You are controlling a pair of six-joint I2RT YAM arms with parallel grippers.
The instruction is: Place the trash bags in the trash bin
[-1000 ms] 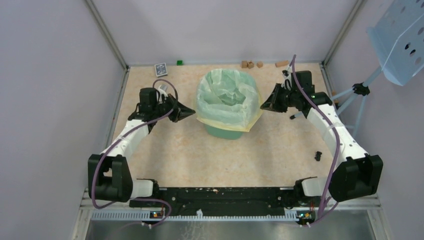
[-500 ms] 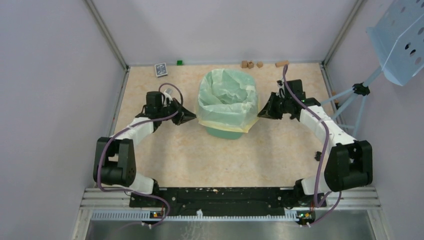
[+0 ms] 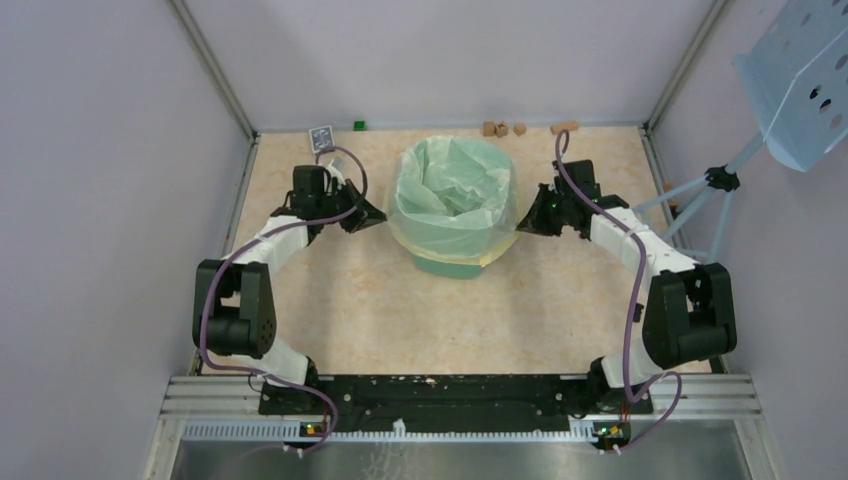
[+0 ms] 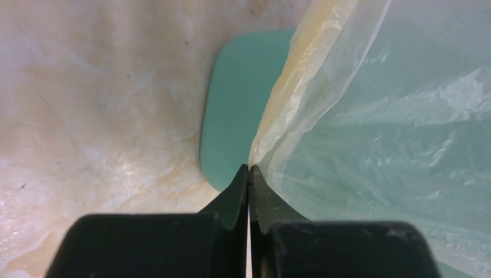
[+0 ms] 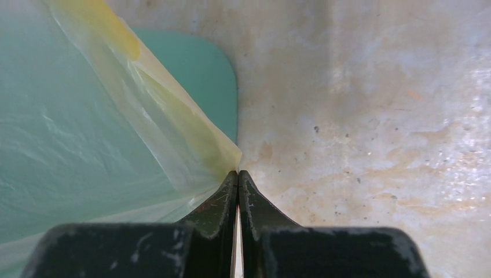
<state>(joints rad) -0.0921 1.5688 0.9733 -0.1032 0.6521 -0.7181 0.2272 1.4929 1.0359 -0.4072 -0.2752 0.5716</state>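
The mint-green trash bin (image 3: pixel 445 264) stands mid-table with the pale-yellow translucent trash bag (image 3: pixel 455 195) lining its mouth and folded down over its outer walls. My left gripper (image 3: pixel 381 216) is at the bin's left side, shut on the bag's rim. In the left wrist view the left gripper (image 4: pixel 248 169) pinches the yellow rim band of the bag (image 4: pixel 394 133) above the bin's base (image 4: pixel 243 98). My right gripper (image 3: pixel 520 226) is at the bin's right side. In the right wrist view the right gripper (image 5: pixel 238 174) is shut on a corner of the bag (image 5: pixel 87 145), beside the bin (image 5: pixel 202 69).
A card deck (image 3: pixel 321 137) and a green cube (image 3: pixel 359 125) lie at the back left. Small brown blocks (image 3: pixel 503 128) sit along the back edge. A blue perforated panel on a stand (image 3: pixel 800 80) is in front of the right wall. Grey walls enclose the table.
Both grippers have gone down beside the bin with the bag's rim in them. The flared corners of the bag are still held out from the bin's walls.
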